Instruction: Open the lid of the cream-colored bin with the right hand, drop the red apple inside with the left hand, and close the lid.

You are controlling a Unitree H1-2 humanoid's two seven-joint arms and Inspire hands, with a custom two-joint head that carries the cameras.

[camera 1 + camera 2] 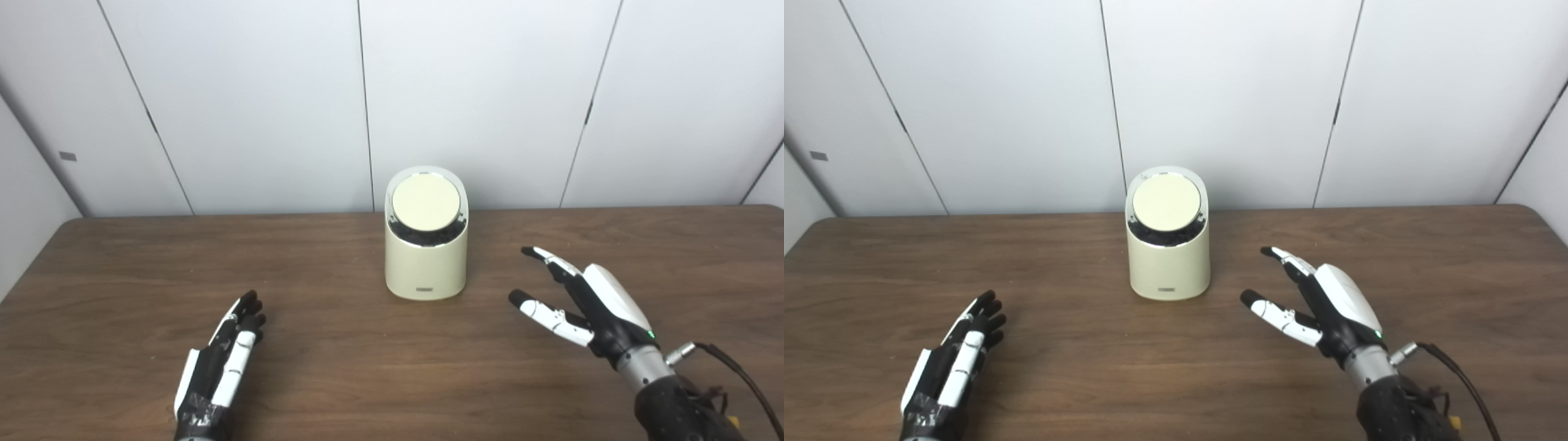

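Two head-mounted views, set side by side, angled down at the counter [380, 367]; bin [1168, 236] at mid-distance and wall shared.

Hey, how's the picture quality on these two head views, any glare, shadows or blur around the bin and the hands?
Left eye view: even, soft light, no harsh glare; the cream bin casts only a faint shadow on the table, and its lid looks sharp. Right eye view: same flat lighting; the left robot hand and right robot hand are slightly soft but not motion-blurred.

Table [343, 380] matt dark woodgrain; bin [425, 269] smooth cream, probably plastic; lid [425, 203] matt.
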